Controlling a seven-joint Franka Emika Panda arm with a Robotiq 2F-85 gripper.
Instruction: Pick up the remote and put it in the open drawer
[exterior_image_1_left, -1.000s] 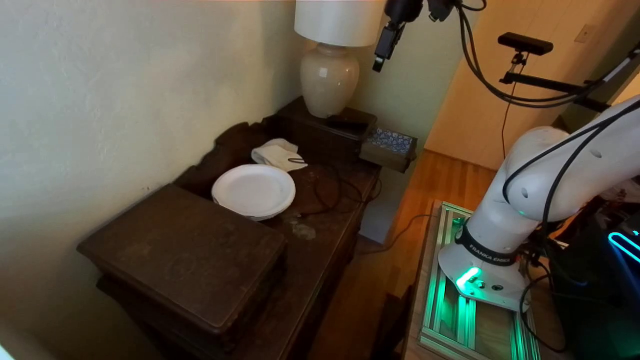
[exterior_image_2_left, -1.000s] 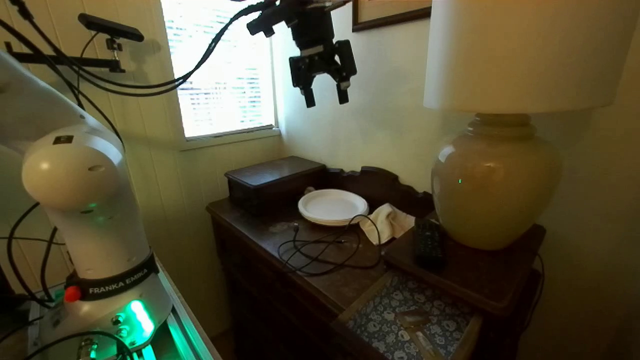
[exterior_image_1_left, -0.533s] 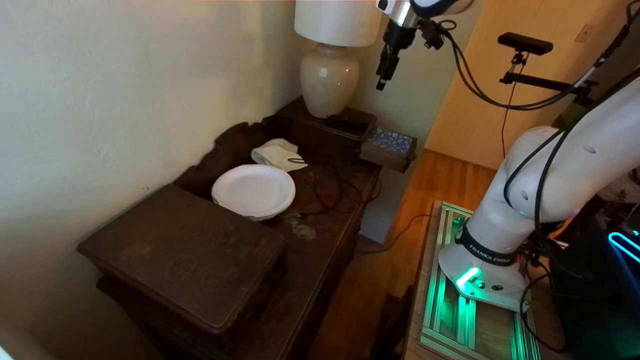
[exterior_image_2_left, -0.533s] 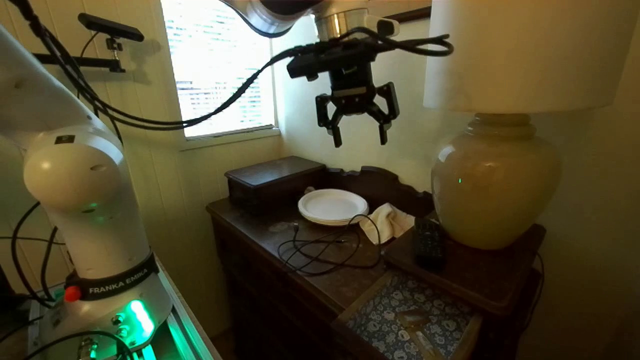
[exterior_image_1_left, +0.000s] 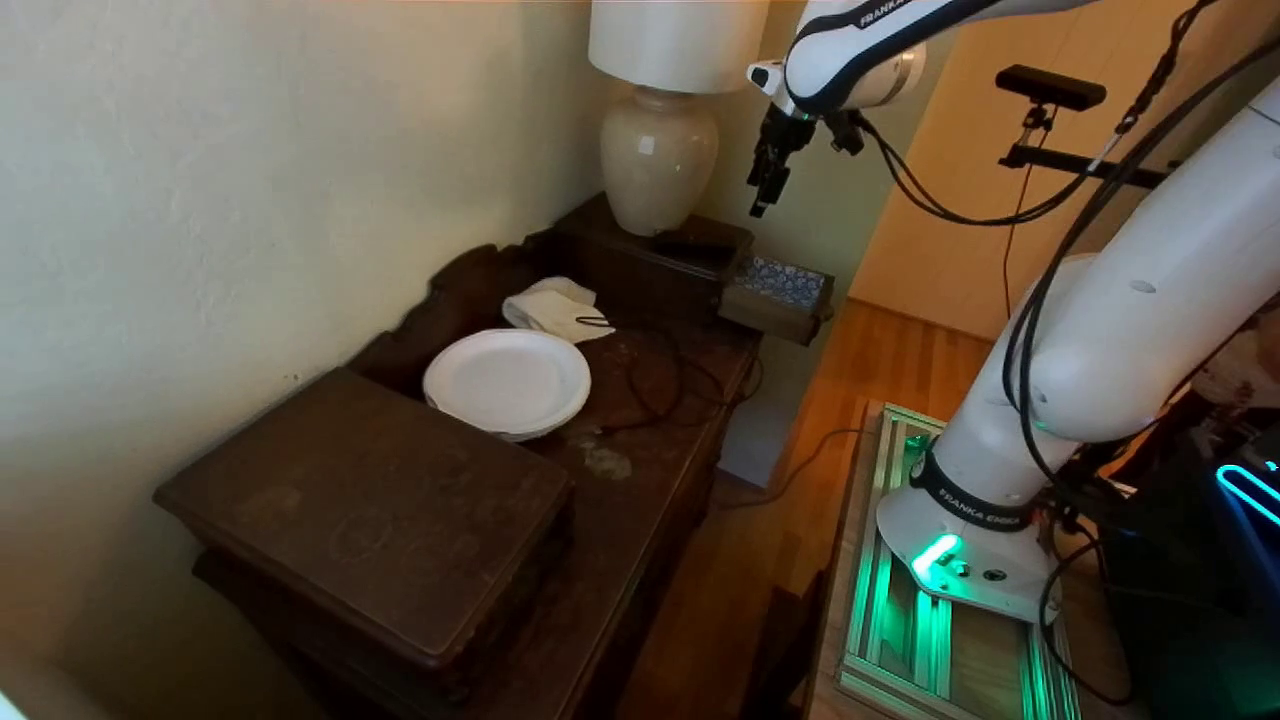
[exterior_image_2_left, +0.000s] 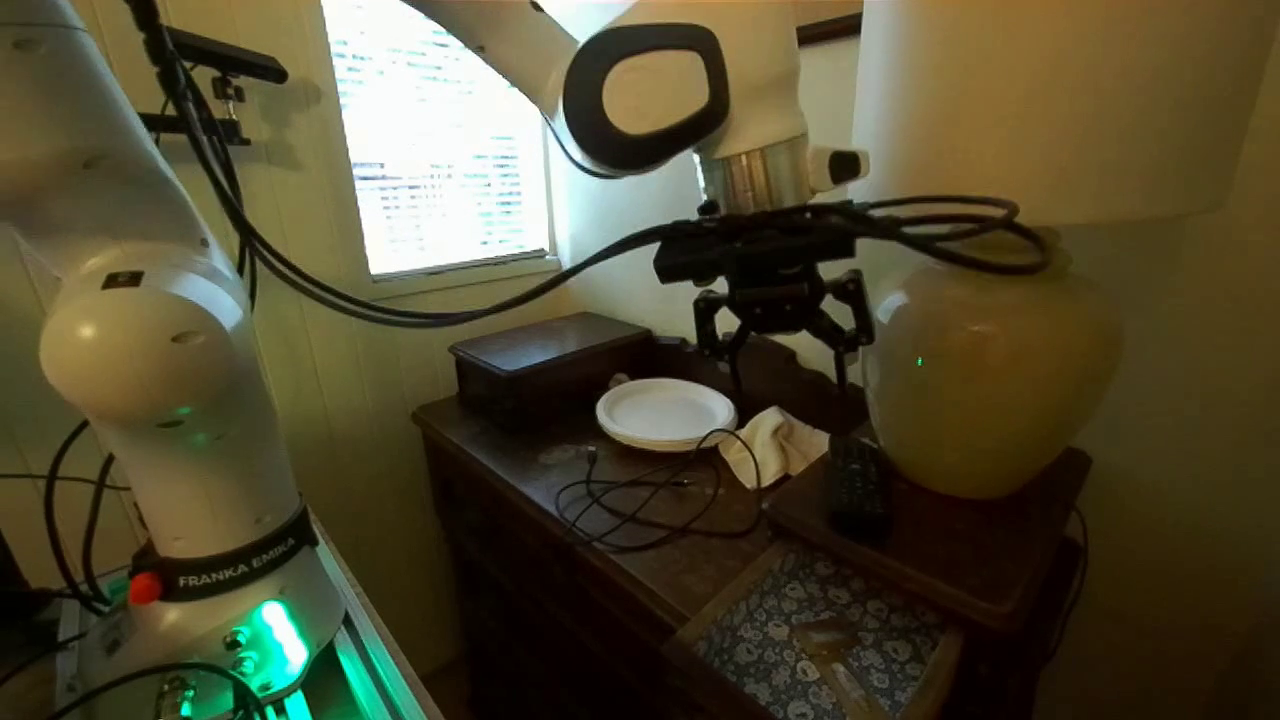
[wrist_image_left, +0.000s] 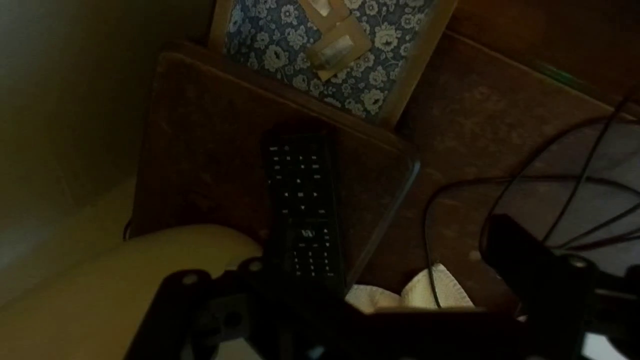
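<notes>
The black remote (exterior_image_2_left: 857, 485) lies on the small raised shelf beside the lamp. It also shows in the wrist view (wrist_image_left: 302, 195), buttons up, its lower end hidden behind my left finger. The open drawer (exterior_image_1_left: 770, 312) sticks out under that shelf; its pale side (wrist_image_left: 417, 65) and blue floral lining (exterior_image_2_left: 755, 645) show. A brown flat item (wrist_image_left: 340, 47) lies in the drawer. My gripper (exterior_image_2_left: 790, 382) is open and empty, pointing down in the air above the dresser. It also shows in an exterior view (exterior_image_1_left: 758, 208), and its spread fingers show in the wrist view (wrist_image_left: 385, 240).
A lamp with a cream base (exterior_image_2_left: 985, 370) stands on the shelf right beside the remote. A cream cloth (exterior_image_2_left: 770, 445), a stack of white plates (exterior_image_2_left: 665, 412) and a loose black cable (exterior_image_2_left: 640, 515) lie on the dresser top. A raised wooden box (exterior_image_1_left: 370, 500) stands at its other end.
My gripper has moved down and toward the lamp, coming closer to the remote's shelf. It stays open. The remote, drawer and other objects have not moved.
</notes>
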